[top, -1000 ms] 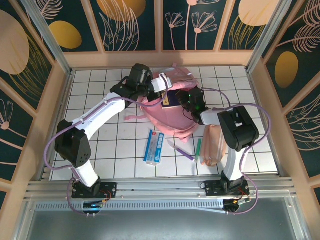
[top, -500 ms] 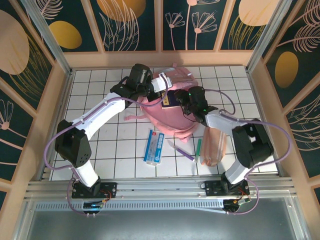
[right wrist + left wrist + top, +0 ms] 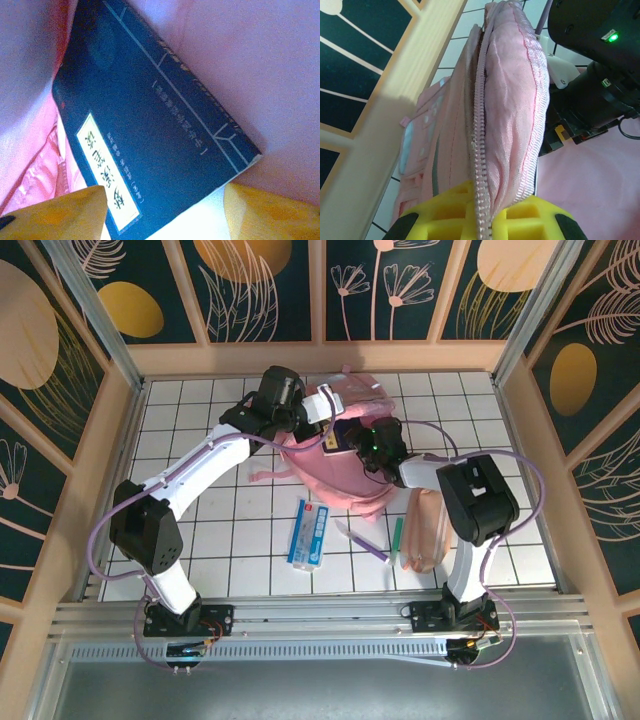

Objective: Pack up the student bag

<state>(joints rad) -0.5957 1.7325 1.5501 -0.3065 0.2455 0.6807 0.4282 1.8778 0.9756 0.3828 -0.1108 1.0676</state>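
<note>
The student bag [image 3: 335, 475], a big pink backpack, lies at the back middle of the tiled table. My left gripper [image 3: 322, 405] is shut on the bag's zipper edge and holds the flap [image 3: 510, 100] up; in the left wrist view the zipper runs between its yellow fingers [image 3: 492, 212]. My right gripper [image 3: 360, 440] reaches into the opening. A dark blue book [image 3: 150, 120] with a white label lies inside on the pink lining. The right gripper [image 3: 165, 217] is open, its yellow fingers [image 3: 55, 215] spread on either side of the book's near corner.
In front of the bag lie a blue-and-white packet [image 3: 310, 532], a purple pen [image 3: 362, 540], a green pen [image 3: 396, 537] and a peach pencil pouch [image 3: 428, 530]. Wooden walls [image 3: 110, 460] close in the table on three sides.
The right gripper's jaws have spread apart at the book inside the bag. The right elbow swung out to the right and came back. The left arm has kept still, holding the flap.
</note>
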